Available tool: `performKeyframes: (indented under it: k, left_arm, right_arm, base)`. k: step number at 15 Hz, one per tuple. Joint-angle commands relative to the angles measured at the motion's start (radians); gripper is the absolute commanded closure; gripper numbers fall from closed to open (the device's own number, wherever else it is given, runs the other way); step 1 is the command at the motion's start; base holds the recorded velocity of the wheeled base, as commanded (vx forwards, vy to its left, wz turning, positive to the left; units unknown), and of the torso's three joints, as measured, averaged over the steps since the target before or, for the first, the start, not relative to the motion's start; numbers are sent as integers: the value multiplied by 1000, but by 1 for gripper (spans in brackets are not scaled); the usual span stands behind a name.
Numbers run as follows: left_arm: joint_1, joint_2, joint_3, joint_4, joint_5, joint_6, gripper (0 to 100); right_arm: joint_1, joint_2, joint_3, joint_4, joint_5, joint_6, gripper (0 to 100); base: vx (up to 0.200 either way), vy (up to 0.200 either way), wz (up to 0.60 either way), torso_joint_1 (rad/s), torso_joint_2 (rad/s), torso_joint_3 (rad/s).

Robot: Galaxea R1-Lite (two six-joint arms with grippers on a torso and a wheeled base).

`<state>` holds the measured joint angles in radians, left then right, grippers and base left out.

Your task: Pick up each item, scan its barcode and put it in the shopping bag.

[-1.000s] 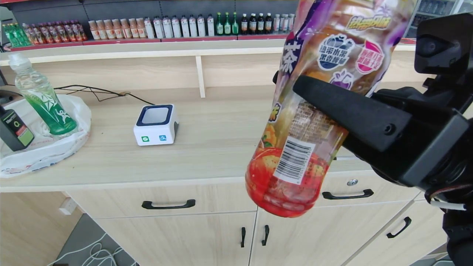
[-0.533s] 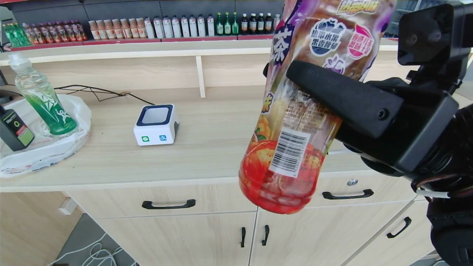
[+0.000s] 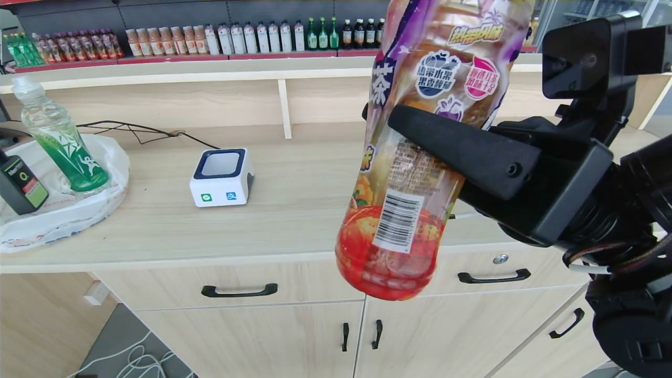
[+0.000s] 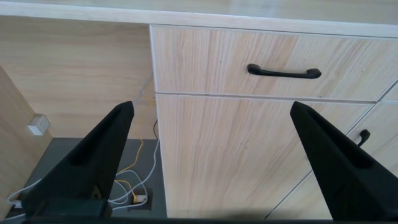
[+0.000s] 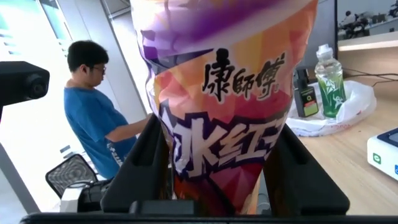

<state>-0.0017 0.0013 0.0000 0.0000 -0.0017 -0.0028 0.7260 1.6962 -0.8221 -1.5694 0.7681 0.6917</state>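
My right gripper [image 3: 391,121] is shut on a fruit tea bottle [image 3: 420,105] with a purple and orange label, held tilted in the air over the counter's front edge. Its barcode [image 3: 396,220] faces the head camera. From the right wrist, the bottle [image 5: 224,93] sits between the two fingers of the right gripper [image 5: 224,171]. The white cube scanner [image 3: 221,177] stands on the counter to the bottle's left. A white shopping bag [image 3: 79,215] lies at the far left with a green-labelled bottle [image 3: 58,139] upright in it. My left gripper [image 4: 211,162] hangs open in front of the counter, facing the cabinet fronts.
A black bottle stands in the bag beside the green-labelled bottle. A black cable [image 3: 136,131] runs along the counter's back. A shelf of drinks [image 3: 210,39] lines the wall behind. Drawers with black handles [image 3: 239,290] sit under the wooden counter [image 3: 289,210].
My right gripper has carried the fruit tea bottle a little to the left, toward the scanner. The scanner, the bag and the green-labelled bottle have stayed put.
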Motion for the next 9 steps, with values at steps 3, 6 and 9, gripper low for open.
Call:
performKeyframes:
  k: [3,6,9]
  left_arm:
    - [0,0,0,0,0,0,0]
    - [0,0,0,0,0,0,0]
    - [0,0,0,0,0,0,0]
  right_arm:
    - [-7,14,-3,-1,0,-1,100]
    - [-14,17,0,-1,0,-3,100]
    - [-23,17,1,-1,0,-17,100]
  base:
    - [0,0,0,0,0,0]
    - [0,0,0,0,0,0]
    - [0,0,0,0,0,0]
